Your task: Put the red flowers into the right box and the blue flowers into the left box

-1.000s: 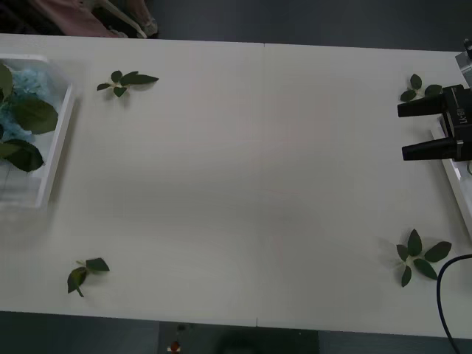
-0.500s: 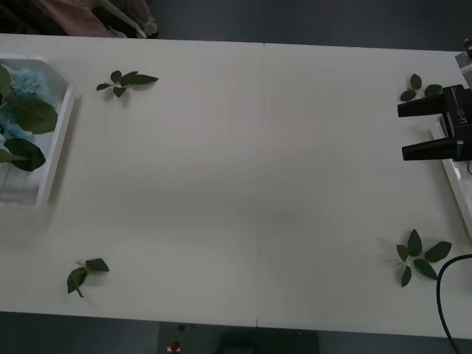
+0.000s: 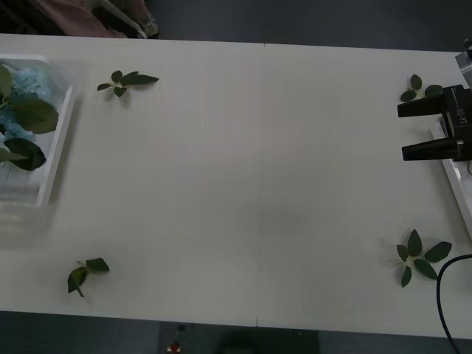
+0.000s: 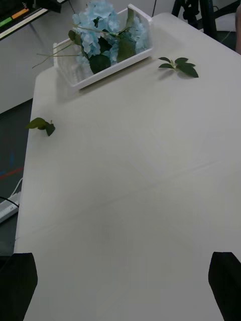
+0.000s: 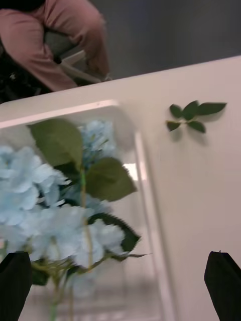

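The blue flowers (image 3: 29,80) lie in the left box (image 3: 63,136) at the table's far left edge, pale clusters among big green leaves. My left gripper (image 5: 118,261) hovers open over that box (image 5: 145,170), with the blue flowers (image 5: 30,175) beneath and nothing between its black fingers. Over at the table's right edge my right gripper (image 3: 402,133) is open and empty, pointing across the table toward the distant left box (image 4: 108,72) and its blue flowers (image 4: 103,15). A sliver of the right box (image 3: 459,184) shows just behind that gripper. The red flowers are out of view.
Loose green leaf sprigs lie on the white table: one beside the left box (image 3: 125,81), one near the front left (image 3: 85,271), one at the front right (image 3: 420,258) and one at the back right (image 3: 419,87). A black cable (image 3: 441,295) loops at the front right corner.
The left box and the flowers in it have not shifted at the left edge. My right gripper has not moved.
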You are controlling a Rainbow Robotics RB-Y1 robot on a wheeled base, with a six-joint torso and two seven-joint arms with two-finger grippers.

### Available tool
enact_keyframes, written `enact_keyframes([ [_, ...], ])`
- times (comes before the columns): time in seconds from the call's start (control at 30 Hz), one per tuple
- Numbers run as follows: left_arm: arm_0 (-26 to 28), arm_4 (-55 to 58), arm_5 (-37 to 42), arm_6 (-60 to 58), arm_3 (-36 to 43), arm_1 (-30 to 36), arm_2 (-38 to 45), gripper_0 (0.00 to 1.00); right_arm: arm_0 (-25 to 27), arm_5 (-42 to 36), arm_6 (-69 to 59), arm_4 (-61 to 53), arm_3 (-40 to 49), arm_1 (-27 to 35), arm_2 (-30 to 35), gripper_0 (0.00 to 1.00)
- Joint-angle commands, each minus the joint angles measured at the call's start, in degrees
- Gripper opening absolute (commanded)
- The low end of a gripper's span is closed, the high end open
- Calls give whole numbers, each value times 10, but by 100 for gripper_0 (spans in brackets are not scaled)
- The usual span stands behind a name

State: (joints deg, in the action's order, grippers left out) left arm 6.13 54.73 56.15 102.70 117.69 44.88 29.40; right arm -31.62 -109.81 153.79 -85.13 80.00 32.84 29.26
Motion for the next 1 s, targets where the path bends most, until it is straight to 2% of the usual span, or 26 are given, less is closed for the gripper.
enact_keyframes([
  [0.03, 21, -8, -81, -37, 54, -49, -67, 100, -16, 2, 12, -2, 13, 13, 1, 100],
  [0.2, 50, -5, -156, -37, 103, -43, -139, 100, -16, 2, 12, -2, 13, 13, 1, 100],
  [0.4, 50, 17, -179, -50, 166, 18, -208, 100, -16, 2, 12, -2, 13, 13, 1, 100],
  [0.63, 55, 14, -183, -57, 217, 27, -272, 100, -16, 2, 12, -2, 13, 13, 1, 100],
  [1.0, -20, 13, -183, -66, 230, 41, -375, 100, -16, 2, 12, -2, 13, 13, 1, 100],
])
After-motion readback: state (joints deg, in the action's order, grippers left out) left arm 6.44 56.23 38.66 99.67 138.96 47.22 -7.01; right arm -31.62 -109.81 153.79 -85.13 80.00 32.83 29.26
